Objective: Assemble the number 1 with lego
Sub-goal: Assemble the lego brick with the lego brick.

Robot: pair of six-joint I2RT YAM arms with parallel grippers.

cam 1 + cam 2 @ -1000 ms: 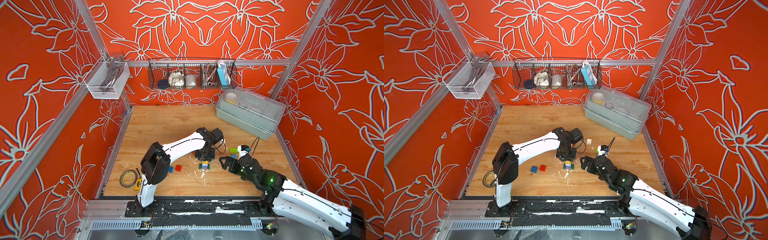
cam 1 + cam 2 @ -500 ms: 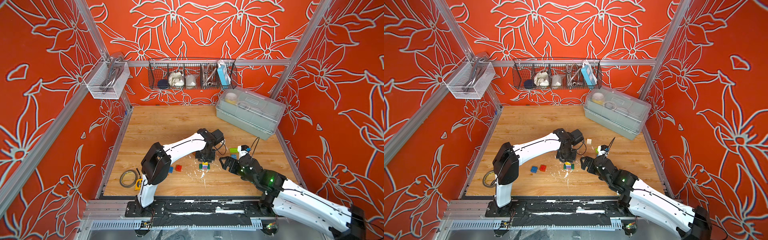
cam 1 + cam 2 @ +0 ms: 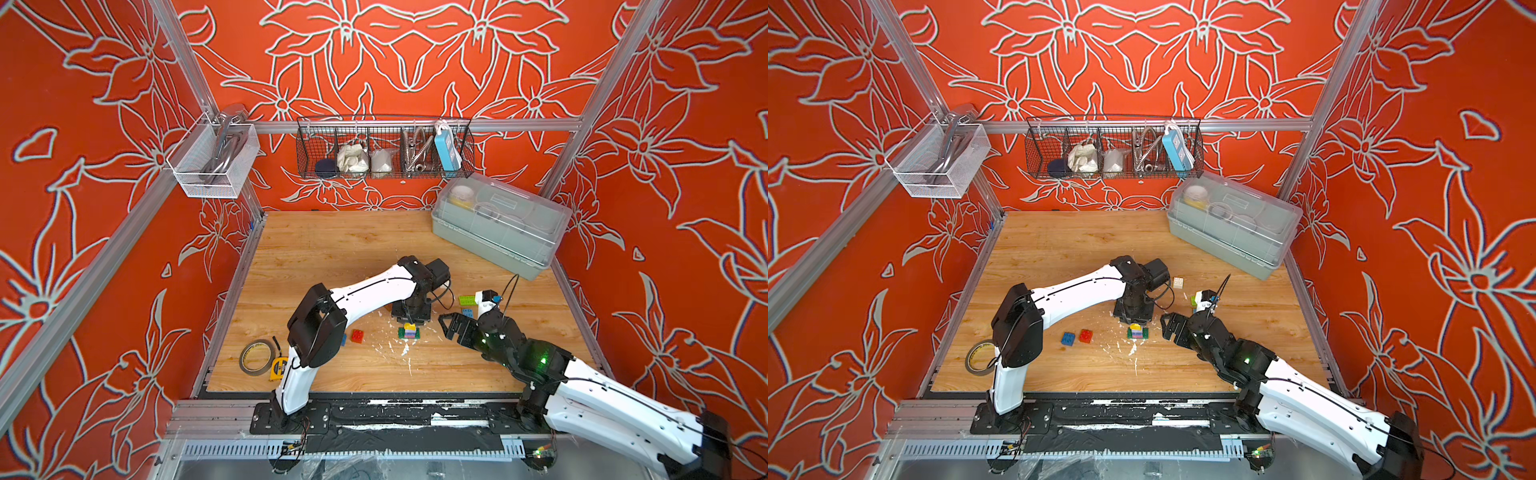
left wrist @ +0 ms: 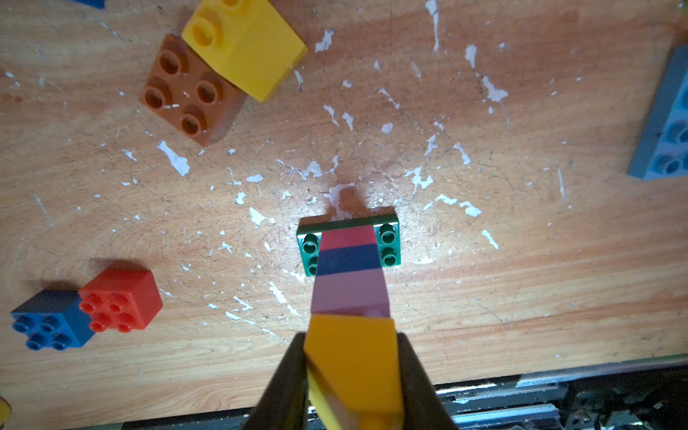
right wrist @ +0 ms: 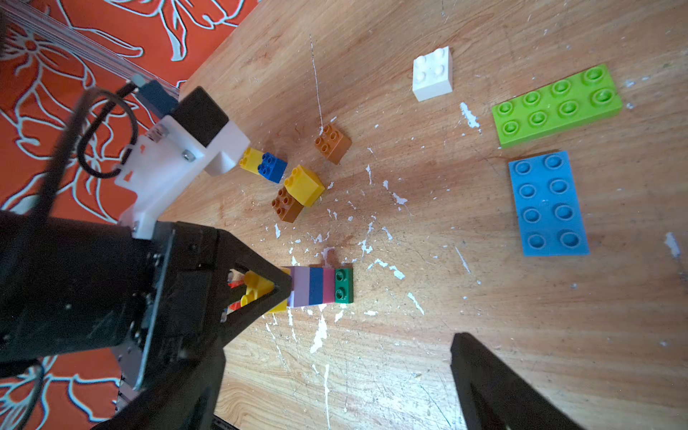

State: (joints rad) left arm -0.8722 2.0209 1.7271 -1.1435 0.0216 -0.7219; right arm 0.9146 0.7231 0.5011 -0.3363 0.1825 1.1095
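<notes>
In both top views, the whole light wooden table is seen from high up at the front, looking down and back. The small stack of coloured plastic bricks is shared by all views: very close from above in the left wrist view, from its side in the right wrist view.

Your left arm reaches forward, wrist bent down, its claw pointing straight down, pinched on the yellow brick. Your right claw hangs low just beside it, jaws wide apart.
</notes>
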